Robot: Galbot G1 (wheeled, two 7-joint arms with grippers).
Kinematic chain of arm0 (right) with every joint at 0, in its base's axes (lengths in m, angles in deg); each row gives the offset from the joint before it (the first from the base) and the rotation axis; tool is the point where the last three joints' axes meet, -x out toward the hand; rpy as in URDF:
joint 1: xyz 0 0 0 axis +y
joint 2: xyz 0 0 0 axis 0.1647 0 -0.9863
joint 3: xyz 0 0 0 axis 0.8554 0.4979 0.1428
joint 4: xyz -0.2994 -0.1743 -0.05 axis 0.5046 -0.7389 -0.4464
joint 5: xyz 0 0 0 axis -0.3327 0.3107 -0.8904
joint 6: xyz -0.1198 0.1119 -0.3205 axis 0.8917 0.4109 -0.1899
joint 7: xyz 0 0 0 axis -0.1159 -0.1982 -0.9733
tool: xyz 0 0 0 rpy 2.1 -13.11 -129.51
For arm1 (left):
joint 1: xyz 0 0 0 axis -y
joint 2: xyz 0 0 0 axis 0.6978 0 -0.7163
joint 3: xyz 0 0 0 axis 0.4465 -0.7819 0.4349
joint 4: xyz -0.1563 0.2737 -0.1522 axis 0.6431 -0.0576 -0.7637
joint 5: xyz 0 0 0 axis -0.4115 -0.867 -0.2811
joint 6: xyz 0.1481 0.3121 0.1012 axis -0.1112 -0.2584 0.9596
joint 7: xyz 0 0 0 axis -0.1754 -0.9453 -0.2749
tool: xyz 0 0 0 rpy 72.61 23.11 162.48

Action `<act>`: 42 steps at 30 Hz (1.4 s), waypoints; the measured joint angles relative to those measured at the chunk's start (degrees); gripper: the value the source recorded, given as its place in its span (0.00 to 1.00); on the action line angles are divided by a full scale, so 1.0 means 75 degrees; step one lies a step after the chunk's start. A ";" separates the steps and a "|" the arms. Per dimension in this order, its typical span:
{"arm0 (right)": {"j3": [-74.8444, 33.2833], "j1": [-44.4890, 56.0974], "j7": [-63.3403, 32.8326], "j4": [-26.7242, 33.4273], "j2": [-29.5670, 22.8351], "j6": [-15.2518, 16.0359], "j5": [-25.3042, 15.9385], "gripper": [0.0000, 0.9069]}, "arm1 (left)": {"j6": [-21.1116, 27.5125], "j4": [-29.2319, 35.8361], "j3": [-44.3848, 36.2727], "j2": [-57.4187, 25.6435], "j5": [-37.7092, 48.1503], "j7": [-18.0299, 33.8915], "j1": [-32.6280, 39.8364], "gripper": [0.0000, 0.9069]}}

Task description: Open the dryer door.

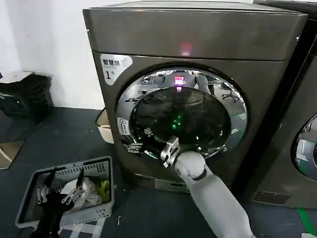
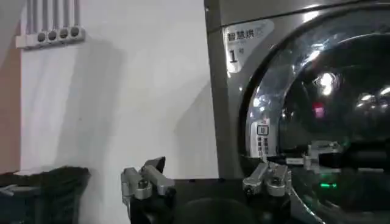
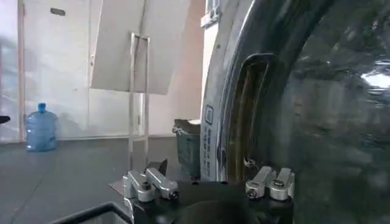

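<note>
With fingers spread wide at the lower-left rim of the dryer door [image 1: 182, 116], the right gripper [image 1: 148, 147] may slip off the chrome when pulling, while the left gripper [image 1: 60, 190] idles open above the basket [image 1: 104, 164].

Pale grey right arm [image 1: 218, 198]; black collar; silver screwed tool [image 1: 170, 150].

Laundry test rm: dryer [image 1: 198, 74], neighbouring machine [image 1: 297, 139], basket [image 1: 29, 208].

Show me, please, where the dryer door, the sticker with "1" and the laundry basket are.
dryer door [image 1: 198, 121]: head view, on the dark tinted glass.
white "1" sticker [image 1: 115, 66]: head view, on the sticker's middle, upper left of the dryer front.
laundry basket [image 1: 110, 186]: head view, on its grey right wall.
</note>
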 joint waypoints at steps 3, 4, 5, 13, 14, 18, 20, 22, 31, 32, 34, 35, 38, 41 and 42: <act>0.0068 -0.0083 0.0201 0.0151 -0.0054 0.0001 0.0030 1.00 | 0.0021 -0.0030 0.0088 -0.0008 0.0350 -0.0160 0.0012 1.00; 0.0083 -0.0100 0.0260 0.0175 -0.0059 0.0009 0.0033 1.00 | 0.0053 -0.0066 0.0139 -0.0030 0.0493 -0.0216 0.0042 1.00; 0.0085 -0.0109 0.0320 0.0190 -0.0059 0.0013 0.0033 1.00 | 0.0083 -0.0099 0.0191 -0.0056 0.0607 -0.0290 0.0072 1.00; -0.0109 0.0060 0.1419 -0.0024 0.0193 0.0293 0.0242 1.00 | 0.0369 -0.0389 0.0852 -0.0416 0.1405 -0.0419 0.0366 1.00; -0.0135 0.0107 0.1657 -0.0091 0.0250 0.0320 0.0242 1.00 | 0.0371 -0.0448 0.0963 -0.0485 0.1579 -0.0513 0.0429 1.00; -0.0212 0.0257 0.2337 -0.0308 0.0462 0.0328 0.0229 1.00 | 0.0378 -0.0831 0.1386 -0.0876 0.2210 -0.0864 0.0674 1.00; -0.0283 0.0325 0.2639 -0.0399 0.0534 0.0340 0.0228 1.00 | 0.0368 -0.1056 0.1518 -0.1117 0.2518 -0.0919 0.0806 1.00; -0.0346 0.0379 0.2906 -0.0473 0.0606 0.0339 0.0225 1.00 | 0.0442 -0.1307 0.1591 -0.1415 0.2709 -0.0928 0.0932 1.00; -0.0636 0.0703 0.3842 -0.0922 0.0945 0.0528 0.0529 1.00 | 0.1035 -0.1873 0.1450 -0.2378 0.3705 -0.0869 0.1378 1.00; -0.0662 0.0730 0.3919 -0.0958 0.0973 0.0566 0.0534 1.00 | 0.1098 -0.1930 0.1411 -0.2468 0.3791 -0.0827 0.1423 1.00; -0.0737 0.0801 0.4114 -0.1046 0.1052 0.0608 0.0551 1.00 | 0.1316 -0.2029 0.1321 -0.2689 0.4078 -0.0606 0.1543 1.00; -0.0768 0.0839 0.4232 -0.1092 0.1086 0.0616 0.0551 1.00 | 0.1406 -0.2078 0.1290 -0.2785 0.4138 -0.0548 0.1588 1.00; -0.0885 0.0982 0.4521 -0.1245 0.1209 0.0609 0.0604 1.00 | 0.1571 -0.2267 0.1187 -0.3082 0.4233 -0.0462 0.1768 1.00; -0.1004 0.1127 0.4705 -0.1402 0.1338 0.0612 0.0746 1.00 | 0.1638 -0.2548 0.1032 -0.3395 0.4281 -0.0500 0.1997 1.00; -0.1047 0.1175 0.4772 -0.1462 0.1380 0.0633 0.0790 1.00 | 0.1586 -0.2633 0.0966 -0.3493 0.4296 -0.0531 0.2062 1.00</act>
